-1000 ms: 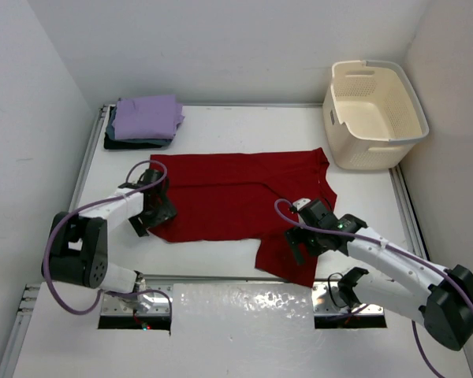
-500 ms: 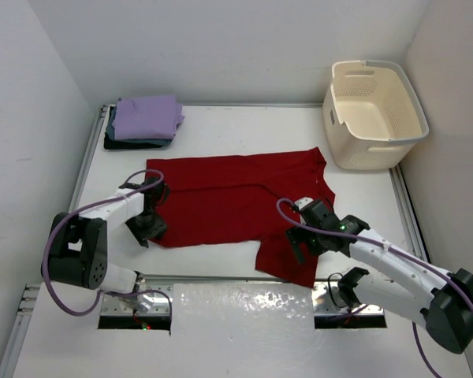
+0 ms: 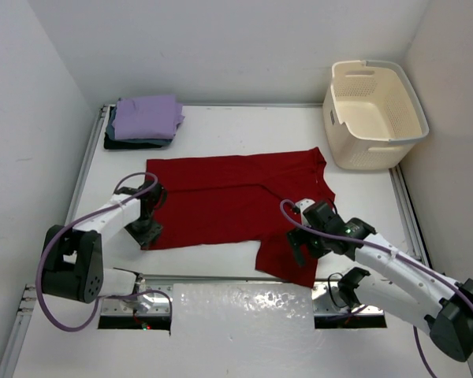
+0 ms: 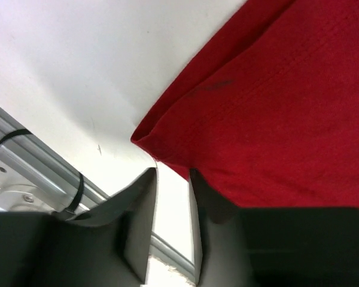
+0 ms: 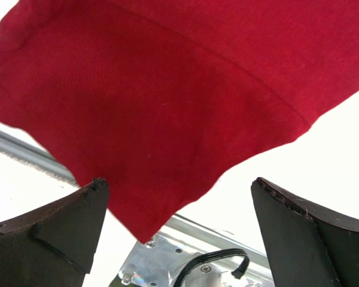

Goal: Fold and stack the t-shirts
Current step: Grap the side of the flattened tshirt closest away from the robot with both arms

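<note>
A: What lies along the near edge?

B: A metal rail (image 3: 221, 277). One flap of the red t-shirt (image 3: 229, 197) hangs close to it, on the right.

A: And the end effectors?

B: Two. The right end effector (image 3: 299, 246) hovers over that flap with its fingers spread wide, holding nothing. The left end effector (image 4: 173, 173) sits at the shirt's near left corner. Its fingers are almost together, with a slim strip of white showing between them. The hem meets one fingertip, but I cannot tell whether it pinches cloth.

A: How does the shirt lie?

B: Spread flat across the middle of the white surface (image 3: 244, 126), with bare margins on its left and right.

A: Farther back?

B: A bare band runs behind the shirt. In the far left corner is one stack: a folded lavender t-shirt (image 3: 146, 116) on darker folded cloth (image 3: 134, 142), whose layers I cannot count. In the far right corner stands one cream laundry basket (image 3: 374, 146), close to the wall.
</note>
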`<state>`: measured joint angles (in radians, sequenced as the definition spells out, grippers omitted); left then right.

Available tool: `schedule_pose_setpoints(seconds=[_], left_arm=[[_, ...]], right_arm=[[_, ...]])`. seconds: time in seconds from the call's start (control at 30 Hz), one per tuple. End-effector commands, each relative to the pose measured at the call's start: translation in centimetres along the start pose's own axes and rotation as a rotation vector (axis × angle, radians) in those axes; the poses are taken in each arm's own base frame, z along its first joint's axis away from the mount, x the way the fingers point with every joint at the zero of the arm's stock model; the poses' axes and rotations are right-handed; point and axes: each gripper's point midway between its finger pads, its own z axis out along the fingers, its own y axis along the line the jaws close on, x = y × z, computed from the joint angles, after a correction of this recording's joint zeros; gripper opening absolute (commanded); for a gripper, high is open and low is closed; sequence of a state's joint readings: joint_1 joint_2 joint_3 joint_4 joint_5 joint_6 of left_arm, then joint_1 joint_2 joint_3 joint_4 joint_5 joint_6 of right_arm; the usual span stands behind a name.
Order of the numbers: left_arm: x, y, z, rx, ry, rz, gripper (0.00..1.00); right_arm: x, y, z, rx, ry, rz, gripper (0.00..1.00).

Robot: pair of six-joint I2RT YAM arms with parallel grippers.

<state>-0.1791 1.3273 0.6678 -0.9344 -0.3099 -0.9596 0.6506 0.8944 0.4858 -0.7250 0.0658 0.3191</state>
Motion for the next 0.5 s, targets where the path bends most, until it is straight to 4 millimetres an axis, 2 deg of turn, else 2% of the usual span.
schedule_pose_setpoints(seconds=[0.0, 0.33, 0.47], left_arm=[[-0.3, -0.4, -0.3, 0.038, -0.032, -0.068, 0.28], [-0.2, -0.2, 1.4, 0.031, -0.074, -0.177, 0.37], [0.1, -0.1, 2.3, 0.019, -0.069, -0.187, 0.29]], right_arm=[[0.5, 1.0, -0.1, -0.052, 0.011, 0.013, 0.99], [1.6, 1.7, 0.0, -0.089, 0.051, 0.042, 0.99], [2.3, 2.8, 0.3, -0.151, 0.071, 0.035, 0.99]])
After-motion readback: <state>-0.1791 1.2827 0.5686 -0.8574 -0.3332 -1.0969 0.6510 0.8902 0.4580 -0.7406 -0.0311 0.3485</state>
